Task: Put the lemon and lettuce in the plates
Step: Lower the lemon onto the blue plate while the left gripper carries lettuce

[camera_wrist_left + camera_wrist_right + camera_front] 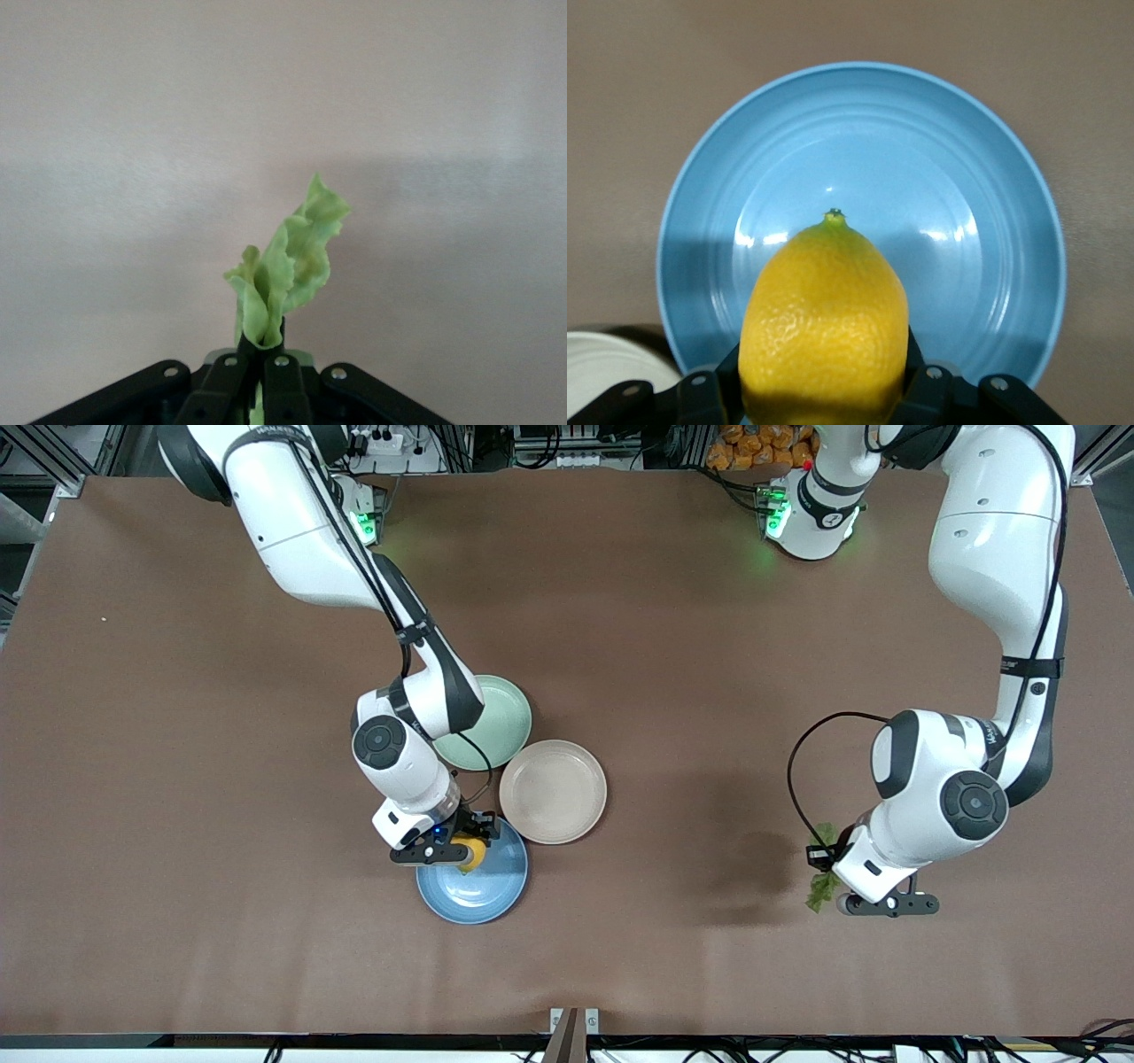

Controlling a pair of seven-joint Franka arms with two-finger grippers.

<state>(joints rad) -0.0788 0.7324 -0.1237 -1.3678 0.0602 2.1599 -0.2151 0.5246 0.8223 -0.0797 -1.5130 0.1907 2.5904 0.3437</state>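
The right gripper [465, 852], low in the centre of the front view, is clamped on the small oval bright-yellow lemon [825, 329] and holds it over the round shallow blue plate [478, 895]. The lemon looks firm, smooth and likely to roll, so a grip across its middle suits it.

The left gripper [828, 868], at the lower right of that view, is closed on the stem end of the wrinkly green lettuce leaf [288, 266] above bare brown worktop [664, 646], well apart from the round pale beige-pink plate [553, 791]. The leaf looks light, floppy and easily torn. A mint-green plate [500, 722] sits just above.
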